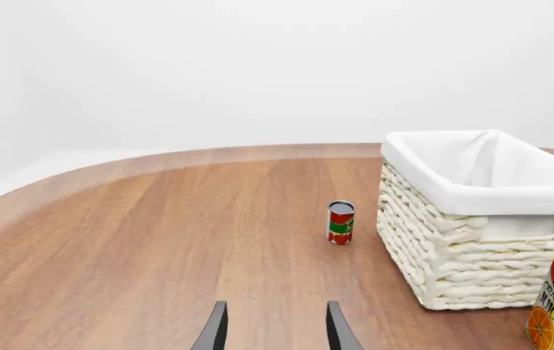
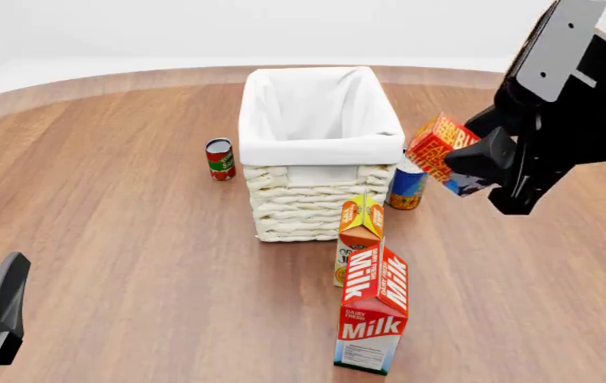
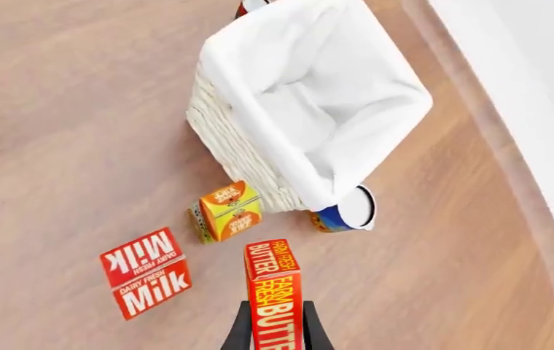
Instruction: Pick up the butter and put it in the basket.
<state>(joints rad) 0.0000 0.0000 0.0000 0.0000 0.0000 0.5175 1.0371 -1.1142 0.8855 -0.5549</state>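
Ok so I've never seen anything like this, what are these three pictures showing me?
A simulated two-armed robot at a wooden table. One picture looks down from above; the others come from cameras behind each gripper. The right gripper holds the small red-and-orange butter box in the air, right of the big cream woven basket with its white liner. The left gripper is open and holds nothing. Also standing there: a red-and-white milk carton, an orange juice carton, a small red can and a blue-and-orange can.
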